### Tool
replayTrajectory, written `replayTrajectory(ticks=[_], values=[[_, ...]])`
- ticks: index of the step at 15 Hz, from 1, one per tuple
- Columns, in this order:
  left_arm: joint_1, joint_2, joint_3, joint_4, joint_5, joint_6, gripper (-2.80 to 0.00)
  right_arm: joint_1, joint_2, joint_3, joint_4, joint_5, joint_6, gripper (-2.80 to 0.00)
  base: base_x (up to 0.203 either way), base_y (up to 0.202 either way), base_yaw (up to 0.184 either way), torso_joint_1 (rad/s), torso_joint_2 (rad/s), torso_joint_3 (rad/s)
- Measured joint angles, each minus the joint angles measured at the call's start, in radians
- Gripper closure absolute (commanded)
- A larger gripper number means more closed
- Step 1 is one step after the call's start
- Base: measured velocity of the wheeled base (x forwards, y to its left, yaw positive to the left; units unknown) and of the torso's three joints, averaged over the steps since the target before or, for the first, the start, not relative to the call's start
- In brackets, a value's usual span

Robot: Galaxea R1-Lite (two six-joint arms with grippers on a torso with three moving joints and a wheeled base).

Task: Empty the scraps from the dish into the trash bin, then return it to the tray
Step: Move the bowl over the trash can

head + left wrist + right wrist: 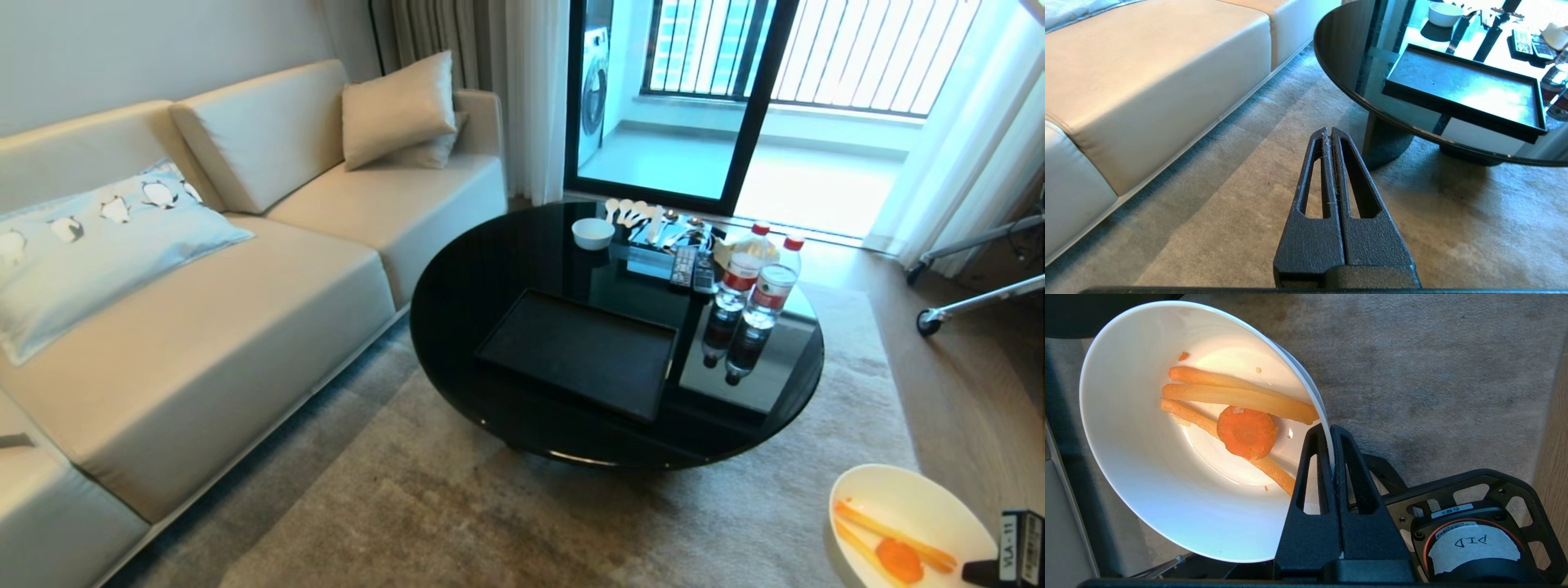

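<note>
Right tool (1333,433) clamped on the rim of the dish (1147,465), held off the tabletop over the carpet (506,523) beyond its near right edge. Scraps (1241,416) inside. Best kept level until above the trash bin, not in view, then tipped slowly. Left tool (1329,134) closed on nothing, parked low above carpet near the sofa (1155,81). Tray (580,351) bare at the tabletop's near edge; water bottles (755,286) just beside its right side, small bowl (593,233) toward the far edge.

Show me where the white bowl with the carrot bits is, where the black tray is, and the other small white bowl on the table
dish (1139,465): right wrist view, bare inner wall.
tray (571,347): head view, flat floor.
small white bowl (593,233): head view, its middle.
</note>
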Motion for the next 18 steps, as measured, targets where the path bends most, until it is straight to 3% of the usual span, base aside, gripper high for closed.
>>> replayTrajectory(ticks=[18], values=[[0.0,0.0,0.0,0.0,0.0,0.0,0.0,0.009,-0.004,-0.029,-0.002,0.006,-0.011,0.0,0.0,0.0,0.0,0.0,0.0,0.0]])
